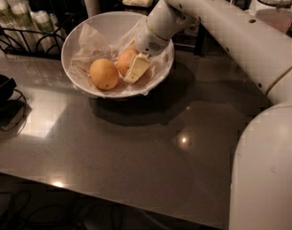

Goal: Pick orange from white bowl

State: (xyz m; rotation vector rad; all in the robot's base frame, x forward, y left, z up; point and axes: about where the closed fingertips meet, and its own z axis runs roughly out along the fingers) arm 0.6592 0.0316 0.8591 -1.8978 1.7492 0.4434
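Scene: A one-armed robot reaches into a white bowl (74, 80) on a grey tabletop (136, 147), its arm (231, 28) slanting in from the upper right.
Orange: The orange (125, 61), the deeper and pinker of two fruits, lies right of centre in the bowl on crinkled paper (90, 44). It is just beside a yellower fruit (104, 74) on its left.
Gripper: The gripper (135, 67) is down inside the bowl, against the orange's right side and covering part of its skin. From this angle I cannot tell whether it is clenched on the fruit or loose.
Step in hand: Apparently securing the hold; the orange sits low in the bowl, not yet lifted.
Doing it well: The grasp should straddle the orange across its widest part, clear of the yellower fruit. The lift should then go straight up, past the rim.
Risk: Round, smooth skin may roll out of an off-centre pinch. The paper could snag and rise with the fruit, and a sideways pull might tip the bowl.
Background: A wire rack (26, 32) of jars stands behind the bowl at left; a lidded jar (278, 6) stands at upper right.
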